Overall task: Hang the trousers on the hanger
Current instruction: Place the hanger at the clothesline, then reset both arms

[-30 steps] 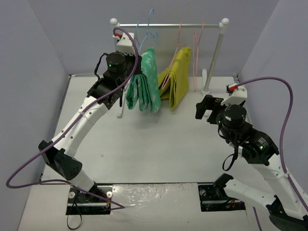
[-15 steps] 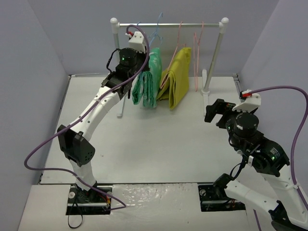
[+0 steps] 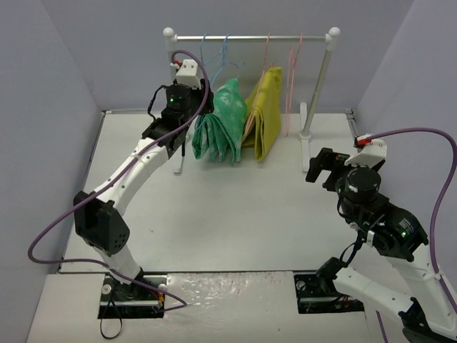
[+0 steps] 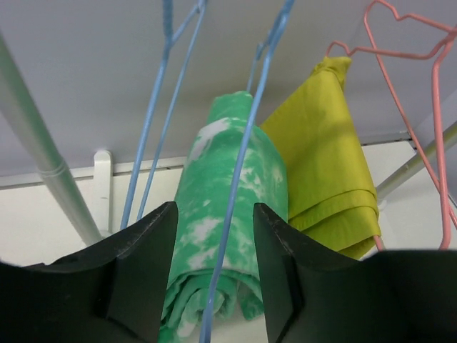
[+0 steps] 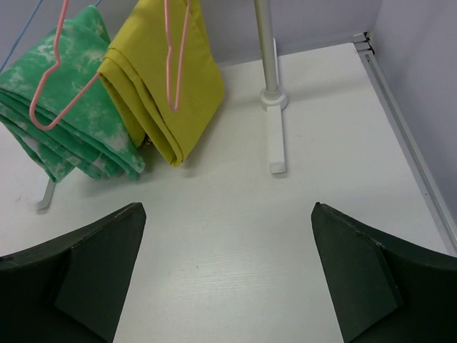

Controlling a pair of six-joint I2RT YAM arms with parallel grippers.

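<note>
The green, white-mottled trousers (image 3: 225, 118) hang folded over a light-blue wire hanger (image 3: 227, 61) on the rack's rail. In the left wrist view the trousers (image 4: 207, 179) fill the middle and the hanger's wire (image 4: 248, 143) runs down in front of them. My left gripper (image 3: 205, 107) is up beside the trousers, open, its jaws on either side of that wire (image 4: 214, 207) without touching it. A second blue hanger (image 4: 161, 107) hangs bare to the left. My right gripper (image 3: 314, 166) is open and empty above the table (image 5: 227, 207). The trousers also show in the right wrist view (image 5: 86, 136).
A mustard-yellow folded garment (image 3: 265, 107) hangs to the right of the trousers. Pink wire hangers (image 3: 291, 78) hang further right. The white rack's rail (image 3: 250, 36), right post (image 3: 318, 86) and foot (image 5: 275, 143) stand at the back. Grey walls enclose the table.
</note>
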